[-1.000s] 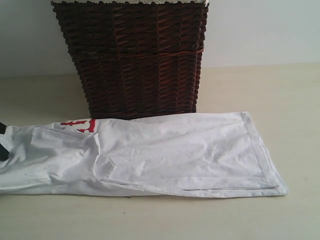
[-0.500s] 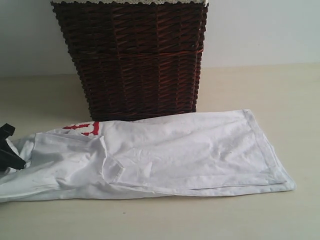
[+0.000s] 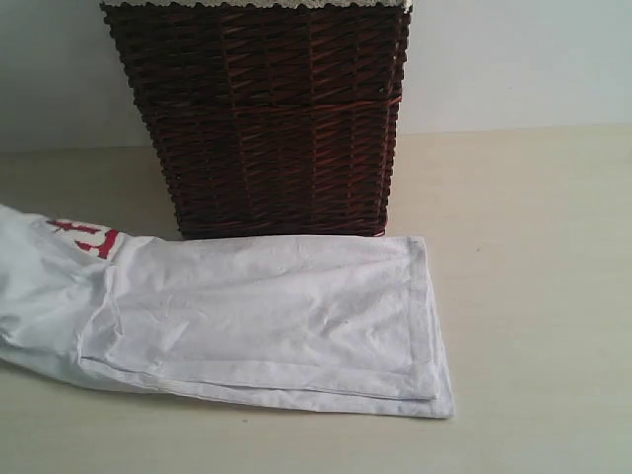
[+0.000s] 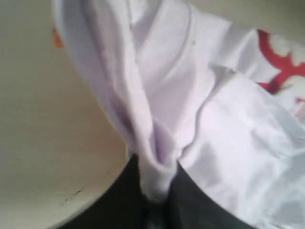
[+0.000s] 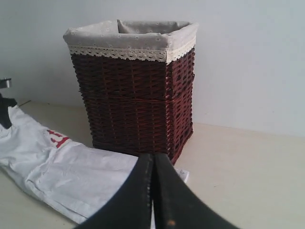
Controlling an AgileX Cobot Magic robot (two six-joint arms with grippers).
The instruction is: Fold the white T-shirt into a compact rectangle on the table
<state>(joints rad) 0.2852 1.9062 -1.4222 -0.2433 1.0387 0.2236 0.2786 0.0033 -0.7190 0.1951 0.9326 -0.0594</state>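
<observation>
Pale cream table (image 3: 533,296) against white wall (image 3: 513,59). Folded lengthwise, white T-shirt (image 3: 267,316) just before wicker basket (image 3: 267,118), left end raised. Pinched on bunched shirt cloth: left gripper (image 4: 155,200). Closed on nothing, off the shirt: right gripper (image 5: 152,191).

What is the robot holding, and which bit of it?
The left gripper pinches a bunched fold of the white T-shirt at its lettered end. The right gripper is shut, holding nothing.

Exterior view low across table (image 3: 533,296), facing basket (image 3: 267,118), left wrist view tight on shirt (image 4: 228,143), right wrist view shares basket
</observation>
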